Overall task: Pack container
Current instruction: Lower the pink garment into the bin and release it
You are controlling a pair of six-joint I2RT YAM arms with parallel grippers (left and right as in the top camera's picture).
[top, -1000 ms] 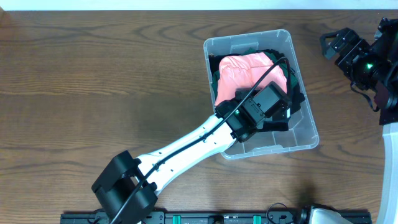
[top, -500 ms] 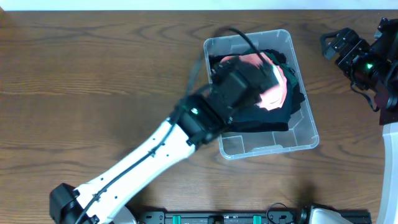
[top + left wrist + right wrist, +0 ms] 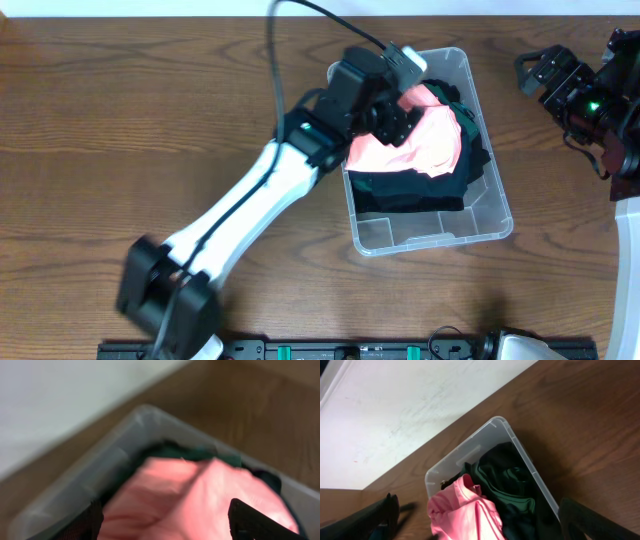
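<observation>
Nearest me, one container point(image 3: 430, 228) sat right of centre on the worktop point(image 3: 150, 120), its front end bare. Behind lay black cloth point(image 3: 410, 192), one pink garment point(image 3: 420, 150) and one green point(image 3: 512, 487). My left end effector point(image 3: 167, 515) hung over the pink, jaws spread, empty. The right end effector point(image 3: 538, 68) was parked beyond, open. I judged we were mid-packing; next, press the pile down.

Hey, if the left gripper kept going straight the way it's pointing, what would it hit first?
Most likely the pink cloth on top inside the container. It lies straight ahead of the open left gripper in the wrist view, though how far off is unclear.
</observation>
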